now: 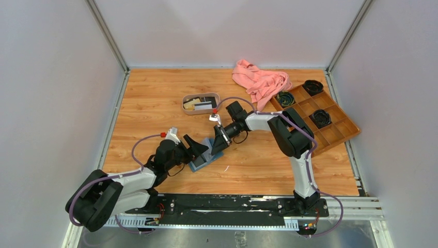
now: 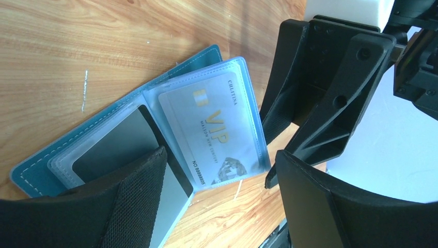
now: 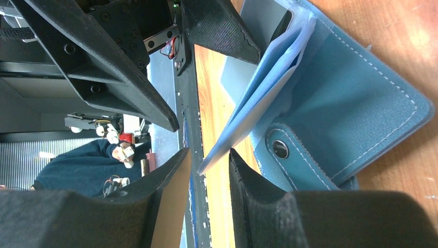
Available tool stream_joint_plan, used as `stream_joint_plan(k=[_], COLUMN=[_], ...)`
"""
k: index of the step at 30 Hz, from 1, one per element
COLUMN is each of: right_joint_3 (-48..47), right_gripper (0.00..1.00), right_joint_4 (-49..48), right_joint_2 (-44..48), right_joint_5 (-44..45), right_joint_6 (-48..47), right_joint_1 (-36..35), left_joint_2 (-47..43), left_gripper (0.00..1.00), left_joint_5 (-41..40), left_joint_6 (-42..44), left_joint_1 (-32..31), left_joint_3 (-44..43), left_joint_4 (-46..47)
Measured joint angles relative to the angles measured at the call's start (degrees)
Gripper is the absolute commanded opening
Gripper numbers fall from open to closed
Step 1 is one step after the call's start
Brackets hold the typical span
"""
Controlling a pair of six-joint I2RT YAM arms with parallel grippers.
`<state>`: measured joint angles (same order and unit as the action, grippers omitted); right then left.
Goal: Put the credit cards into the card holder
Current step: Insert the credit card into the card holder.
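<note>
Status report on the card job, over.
Left gripper open, finger on card holder. Right gripper part open at sleeve edge. VIP card, black card sleeved; more in tray. Nothing blocking.

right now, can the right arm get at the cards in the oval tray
Probably yes. The right hand sits at the card holder with jaws apart, seemingly clamping nothing. The oval tray lies just beyond it, open-topped, its cards exposed, and nothing lies between them.

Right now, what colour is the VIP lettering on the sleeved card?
Gold, on a pale silver-white card, best seen in the left wrist view.
</note>
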<state>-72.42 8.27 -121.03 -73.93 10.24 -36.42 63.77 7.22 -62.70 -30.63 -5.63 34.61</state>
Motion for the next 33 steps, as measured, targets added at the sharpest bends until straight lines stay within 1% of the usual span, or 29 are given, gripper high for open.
stream_joint_plan(k=[12,18,28,33], right_joint_3=[0.0,0.0,0.0,0.0], right_gripper=[0.39,0.39,0.4,0.39], right_joint_4=[-1.46,-2.03,-3.39,-6.29], right_joint_2=[-1.36,-1.79,-1.77,-1.77], right_joint_5=[-0.24,-0.52,-1.6,-2.67], right_joint_6=[2.73,4.0,5.22,8.11], right_joint_1=[0.0,0.0,0.0,0.0], left_joint_2=[0.02,0.09,1.79,2.47], left_gripper=[0.78,0.8,0.81,0.81], left_joint_5=[-0.24,-0.39,-0.35,-0.35], left_joint_6=[-0.02,0.11,0.33,0.33], left_joint_1=[0.0,0.0,0.0,0.0], left_joint_3=[0.46,0.46,0.15,0.15], left_joint_4=[0.0,0.04,1.38,2.34])
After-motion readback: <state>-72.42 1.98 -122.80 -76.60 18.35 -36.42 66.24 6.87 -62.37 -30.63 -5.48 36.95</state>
